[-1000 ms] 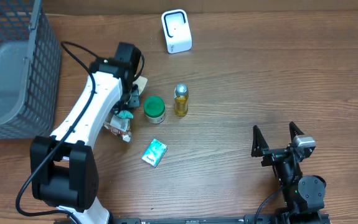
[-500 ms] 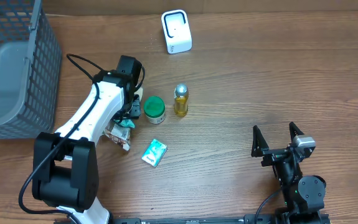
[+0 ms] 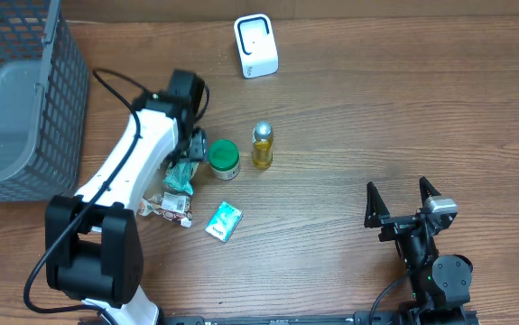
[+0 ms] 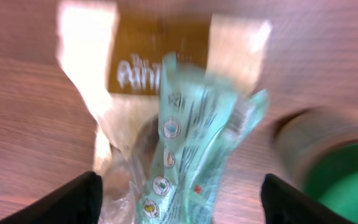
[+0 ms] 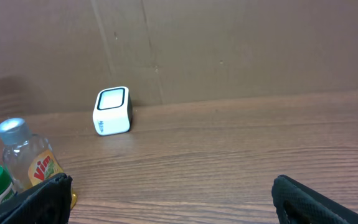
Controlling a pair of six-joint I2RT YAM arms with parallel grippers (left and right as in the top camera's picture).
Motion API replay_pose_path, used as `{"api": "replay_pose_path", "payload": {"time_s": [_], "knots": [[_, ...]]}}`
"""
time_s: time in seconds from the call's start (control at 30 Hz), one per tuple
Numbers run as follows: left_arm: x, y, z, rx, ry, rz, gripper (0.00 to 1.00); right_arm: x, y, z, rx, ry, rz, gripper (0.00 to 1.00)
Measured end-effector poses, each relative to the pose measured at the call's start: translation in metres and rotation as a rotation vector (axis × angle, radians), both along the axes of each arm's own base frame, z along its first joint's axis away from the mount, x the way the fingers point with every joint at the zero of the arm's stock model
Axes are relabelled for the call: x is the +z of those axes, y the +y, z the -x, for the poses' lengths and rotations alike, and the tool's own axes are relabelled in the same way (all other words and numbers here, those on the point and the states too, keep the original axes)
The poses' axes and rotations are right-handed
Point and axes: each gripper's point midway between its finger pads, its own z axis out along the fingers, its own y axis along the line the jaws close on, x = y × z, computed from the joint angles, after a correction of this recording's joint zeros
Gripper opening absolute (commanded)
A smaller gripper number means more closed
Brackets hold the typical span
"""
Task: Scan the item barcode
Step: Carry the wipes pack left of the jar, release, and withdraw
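packet (image 4: 188,143) in mint green is being let go between the fingers of the spread left pincer (image 4: 180,186), long axis running up the wrist frame; the right pincer (image 3: 403,200), also spread, sits well apart at lower right.

Black left gripper (image 4: 182,200) fingers flanked mint-green packet (image 4: 185,149) with white round icons; cream-and-brown pack (image 4: 135,68) sat beyond it, green-lidded jar (image 4: 343,180) to its right, brown wood-grain table (image 4: 17,93) beneath.
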Motion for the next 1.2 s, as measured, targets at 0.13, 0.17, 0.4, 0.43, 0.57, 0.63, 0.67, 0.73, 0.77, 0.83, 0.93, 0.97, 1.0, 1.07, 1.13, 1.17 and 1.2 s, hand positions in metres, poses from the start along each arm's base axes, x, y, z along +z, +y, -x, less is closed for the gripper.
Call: {"api": "replay_pose_path", "payload": {"time_s": [0.13, 0.17, 0.4, 0.43, 0.57, 0.63, 0.67, 0.73, 0.77, 0.83, 0.93, 0.97, 1.0, 1.07, 1.13, 1.17, 1.2], "knots": [[0.057, -0.001, -0.037, 0.013, -0.144, 0.031, 0.93, 0.000, 0.000, 0.000, 0.000, 0.000, 0.000, 1.00], [0.070, 0.001, -0.047, 0.018, -0.184, 0.037, 0.95, 0.000, 0.000, 0.000, 0.000, -0.001, 0.000, 1.00], [0.121, 0.045, -0.080, 0.039, -0.341, 0.021, 1.00, 0.000, 0.000, 0.000, 0.000, 0.000, 0.000, 1.00], [0.121, 0.052, -0.081, 0.049, -0.344, 0.016, 1.00, 0.000, 0.000, 0.000, 0.000, -0.001, 0.000, 1.00], [0.121, 0.085, -0.079, 0.097, -0.338, -0.005, 1.00, 0.000, 0.000, 0.000, 0.000, -0.001, 0.000, 1.00], [0.121, 0.095, -0.078, 0.119, -0.337, -0.010, 1.00, 0.000, 0.000, 0.000, 0.000, -0.001, 0.000, 1.00], [0.121, 0.099, -0.077, 0.128, -0.337, -0.012, 1.00, 0.000, 0.000, 0.000, 0.000, 0.000, 0.000, 1.00], [0.121, 0.101, -0.077, 0.131, -0.337, -0.012, 0.99, 0.000, 0.000, 0.000, 0.000, 0.000, 0.000, 1.00], [0.121, 0.101, -0.077, 0.131, -0.337, -0.012, 1.00, 0.000, 0.000, 0.000, 0.000, -0.001, 0.000, 1.00], [0.121, 0.099, -0.077, 0.125, -0.336, -0.012, 0.99, 0.000, 0.000, 0.000, 0.000, -0.001, 0.000, 1.00], [0.121, 0.099, -0.077, 0.118, -0.335, -0.015, 1.00, 0.000, 0.000, 0.000, 0.000, -0.001, -0.001, 1.00], [0.121, 0.099, -0.077, 0.117, -0.334, -0.015, 1.00, 0.000, 0.000, 0.000, 0.000, 0.000, 0.000, 1.00], [0.121, 0.099, -0.077, 0.115, -0.334, -0.016, 1.00, 0.000, 0.000, 0.000, 0.000, -0.001, 0.000, 1.00], [0.121, 0.099, -0.077, 0.115, -0.334, -0.016, 1.00, 0.000, 0.000, 0.000, 0.000, -0.001, 0.000, 1.00], [0.121, 0.099, -0.077, 0.115, -0.334, -0.016, 1.00, 0.000, 0.000, 0.000, 0.000, -0.001, 0.001, 1.00], [0.121, 0.099, -0.077, 0.115, -0.334, -0.016, 1.00, 0.000, 0.000, 0.000, 0.000, -0.001, 0.000, 1.00], [0.121, 0.099, -0.077, 0.115, -0.334, -0.016, 1.00, 0.000, 0.000, 0.000, 0.000, -0.001, 0.000, 1.00]]}}
